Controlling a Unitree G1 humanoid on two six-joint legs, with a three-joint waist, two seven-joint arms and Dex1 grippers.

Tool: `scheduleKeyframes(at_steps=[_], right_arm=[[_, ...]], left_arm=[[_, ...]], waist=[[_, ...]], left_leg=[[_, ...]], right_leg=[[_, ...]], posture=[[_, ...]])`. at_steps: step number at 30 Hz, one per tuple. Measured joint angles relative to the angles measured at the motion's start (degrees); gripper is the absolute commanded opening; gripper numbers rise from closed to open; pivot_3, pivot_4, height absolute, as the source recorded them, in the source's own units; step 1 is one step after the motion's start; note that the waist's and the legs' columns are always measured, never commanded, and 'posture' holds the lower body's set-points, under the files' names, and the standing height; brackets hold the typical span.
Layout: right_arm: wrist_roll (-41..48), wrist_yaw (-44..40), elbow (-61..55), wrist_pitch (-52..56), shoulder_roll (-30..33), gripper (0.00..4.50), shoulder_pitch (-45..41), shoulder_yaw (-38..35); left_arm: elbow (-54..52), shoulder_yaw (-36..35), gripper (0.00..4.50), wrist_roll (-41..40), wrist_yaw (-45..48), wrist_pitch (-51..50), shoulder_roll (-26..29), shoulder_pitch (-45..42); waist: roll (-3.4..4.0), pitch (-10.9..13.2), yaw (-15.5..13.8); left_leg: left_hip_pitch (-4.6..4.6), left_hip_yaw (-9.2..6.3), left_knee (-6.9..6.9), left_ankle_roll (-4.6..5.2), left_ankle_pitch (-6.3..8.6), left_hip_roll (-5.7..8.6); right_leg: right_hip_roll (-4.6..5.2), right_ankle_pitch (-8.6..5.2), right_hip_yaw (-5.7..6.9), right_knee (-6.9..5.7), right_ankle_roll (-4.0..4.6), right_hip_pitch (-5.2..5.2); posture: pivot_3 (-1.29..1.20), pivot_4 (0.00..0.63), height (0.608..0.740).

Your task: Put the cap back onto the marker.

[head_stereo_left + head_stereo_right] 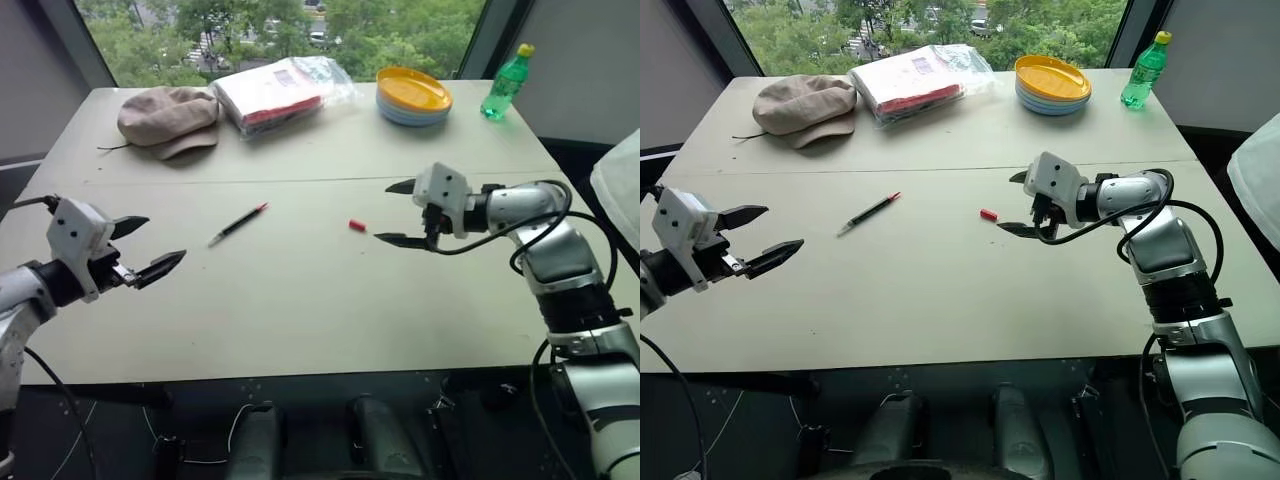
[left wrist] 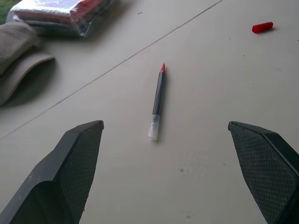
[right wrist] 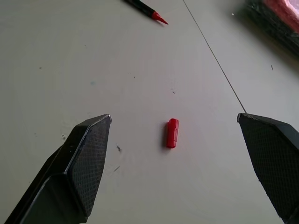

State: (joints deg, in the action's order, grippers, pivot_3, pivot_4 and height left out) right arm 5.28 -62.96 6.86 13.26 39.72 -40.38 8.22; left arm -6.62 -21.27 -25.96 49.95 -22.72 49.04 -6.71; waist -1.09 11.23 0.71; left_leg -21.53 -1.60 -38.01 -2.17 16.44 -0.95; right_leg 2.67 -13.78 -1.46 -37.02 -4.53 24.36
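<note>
**Cap and marker lie apart on the table**

The small red cap [image 1: 357, 225] lies flat on the pale table [image 1: 300, 310], near the middle of the left eye view and a bit to the right. Nothing touches it. The marker [image 1: 237, 223] lies to its left, well apart from it, near the middle of the picture. The marker is thin and black. Its red tip points up and to the right, toward the cap, and its light grey end points down and to the left.

The right gripper [image 1: 400, 213] hangs just to the right of the cap. Its two black fingers are spread wide and hold nothing. In the right wrist view the cap [image 3: 172, 133] sits in the gap between them.

The left gripper [image 1: 150, 246] is at the left side of the picture, just to the left of the marker. Its fingers are spread wide too, with nothing in them.

Along the top of the picture sit a tan hat [image 1: 167, 119] at the upper left, a packet in clear plastic [image 1: 280, 92], a stack of plates [image 1: 413, 96] with a yellow one on top, and a green bottle [image 1: 507, 83] at the upper right.
</note>
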Motion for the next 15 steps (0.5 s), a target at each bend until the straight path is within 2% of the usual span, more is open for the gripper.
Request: scheduleKeyframes(at_steps=[8, 12, 15], right_arm=[[0.1, 3.3, -5.3, 1.9, -0.4, 4.45, 4.3, -0.8], [0.7, 5.6, -10.1, 4.6, -0.4, 4.45, 8.2, -1.8], [0.9, 6.7, -12.0, 6.0, -0.3, 4.45, 9.6, -2.3]], left_arm=[[27.1, 12.8, 4.5, 8.9, 5.5, 15.0, -6.6, -19.4], [41.5, 16.2, 4.5, 12.1, 7.5, 21.5, -10.9, -29.3], [48.9, 17.7, 4.5, 14.2, 7.6, 25.2, -12.5, -33.2]], waist=[[-0.02, 0.0, 0.0], [-0.02, 0.0, 0.0], [-0.02, 0.0, 0.5]], left_leg=[[-0.1, 0.0, -0.02, 0.0, 0.0, 0.01], [-0.13, -0.01, -0.03, 0.0, 0.0, 0.02], [-0.13, 0.0, -0.03, 0.0, 0.0, 0.02]], right_leg=[[0.01, 0.1, 0.02, -0.01, -0.18, 0.05], [0.01, 0.11, 0.04, -0.02, -0.19, 0.08], [-0.01, 0.11, 0.03, -0.04, -0.19, 0.1]], posture=[[0.0, 0.15, 0.74], [0.0, 0.15, 0.74], [0.0, 0.15, 0.74]])
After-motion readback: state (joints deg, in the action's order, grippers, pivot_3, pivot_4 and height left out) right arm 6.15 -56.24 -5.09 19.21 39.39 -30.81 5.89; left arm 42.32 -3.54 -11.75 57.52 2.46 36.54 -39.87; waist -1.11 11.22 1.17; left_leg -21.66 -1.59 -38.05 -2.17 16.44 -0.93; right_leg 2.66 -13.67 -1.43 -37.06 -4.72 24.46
